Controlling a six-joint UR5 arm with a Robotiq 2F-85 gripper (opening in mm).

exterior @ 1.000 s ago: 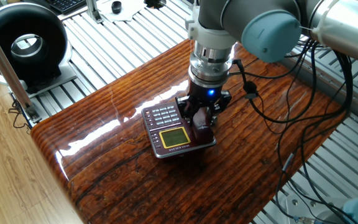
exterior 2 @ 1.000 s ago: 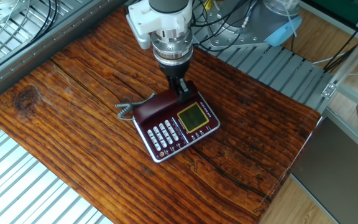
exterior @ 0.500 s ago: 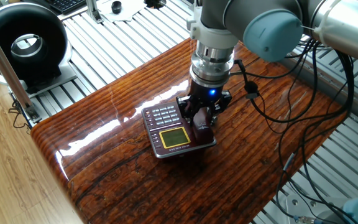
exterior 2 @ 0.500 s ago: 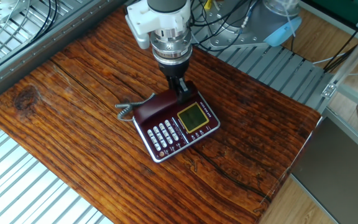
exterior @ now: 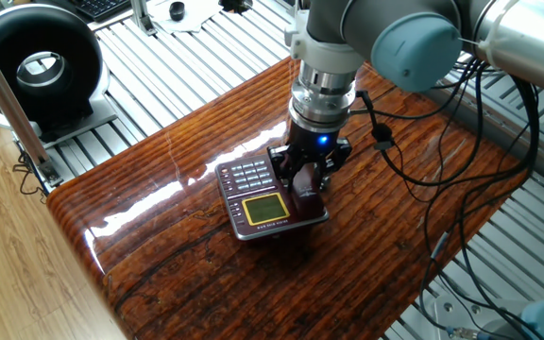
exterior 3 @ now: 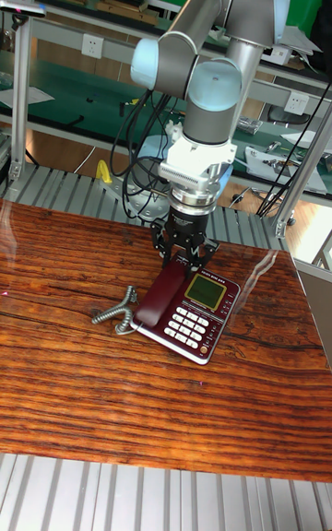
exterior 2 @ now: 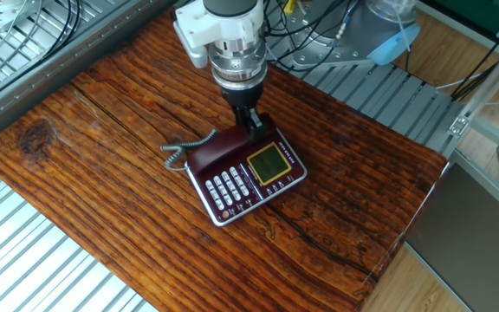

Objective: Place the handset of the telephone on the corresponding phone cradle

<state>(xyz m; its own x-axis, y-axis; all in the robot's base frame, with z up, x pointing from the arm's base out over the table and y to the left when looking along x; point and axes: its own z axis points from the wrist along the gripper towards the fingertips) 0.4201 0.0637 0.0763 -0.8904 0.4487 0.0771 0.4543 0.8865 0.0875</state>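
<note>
The maroon telephone (exterior 2: pixel 248 178) sits mid-table with its grey keypad and yellow-green screen facing up. The dark maroon handset (exterior 2: pixel 217 151) lies flat along the phone cradle on the base's far side, which it covers. Its grey coiled cord (exterior 2: pixel 180 149) trails off onto the wood. My gripper (exterior 2: pixel 254 128) hangs straight down over the screen end of the handset. Its fingers (exterior: pixel 282 168) straddle the handset (exterior: pixel 306 185) and are closed on it. In the tall fixed view the gripper (exterior 3: pixel 185 261) is just above the handset (exterior 3: pixel 162 295) and the telephone (exterior 3: pixel 195 314).
The wooden table top (exterior 2: pixel 102 130) is glossy and rests on a slatted metal frame (exterior: pixel 168 66). A round black fan-like device (exterior: pixel 36 66) stands off the table's corner. Black cables (exterior: pixel 442 161) hang from the arm on the side away from the phone.
The arm's wrist has not moved. The handset and telephone have stayed in place.
</note>
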